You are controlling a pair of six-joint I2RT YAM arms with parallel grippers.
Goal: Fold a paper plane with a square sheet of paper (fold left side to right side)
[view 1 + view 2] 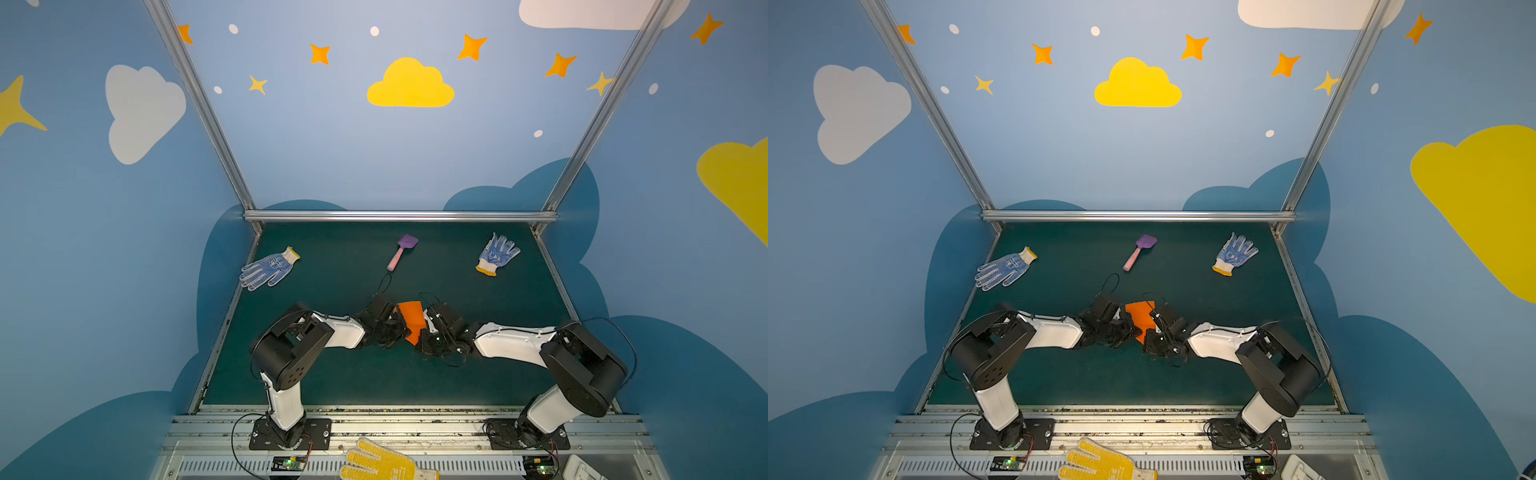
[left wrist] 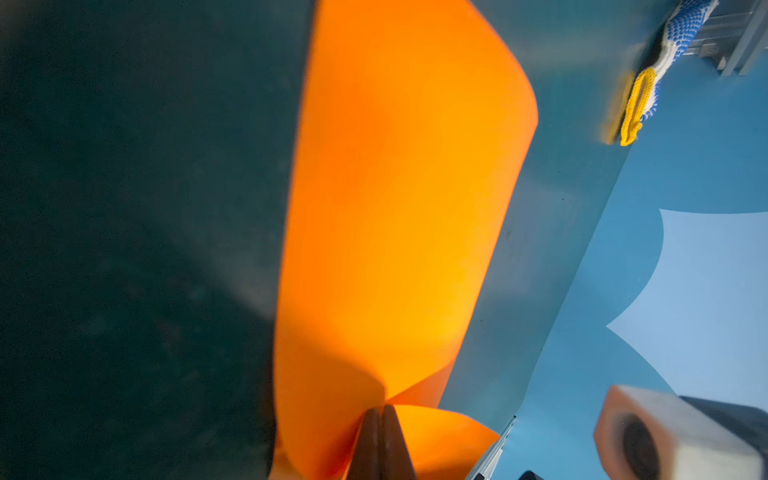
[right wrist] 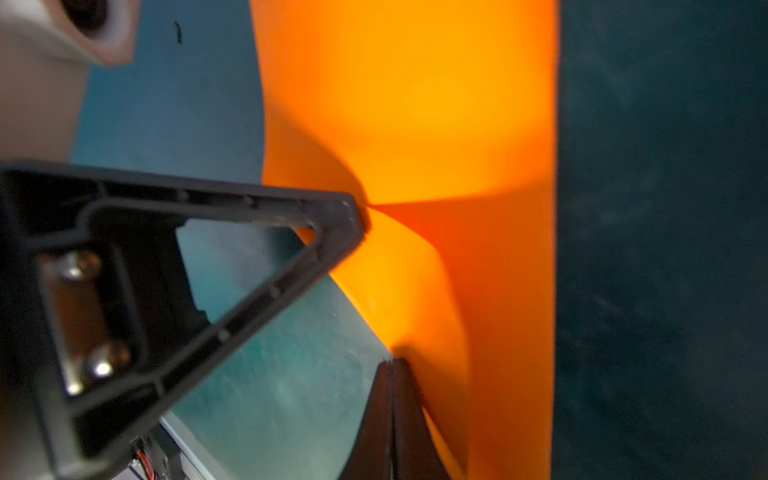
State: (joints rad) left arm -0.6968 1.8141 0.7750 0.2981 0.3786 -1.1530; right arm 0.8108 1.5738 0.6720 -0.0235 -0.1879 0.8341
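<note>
In right wrist view, left tool (image 3: 363, 216) pinches paper (image 3: 415, 104).

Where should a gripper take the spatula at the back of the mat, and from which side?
Take the spatula by its pink handle, around mid-length, coming straight down from above with the jaws across it. It lies flat on the mat, so a side approach would likely scrape. The handle is slim, while the purple head is wide and flat.
</note>
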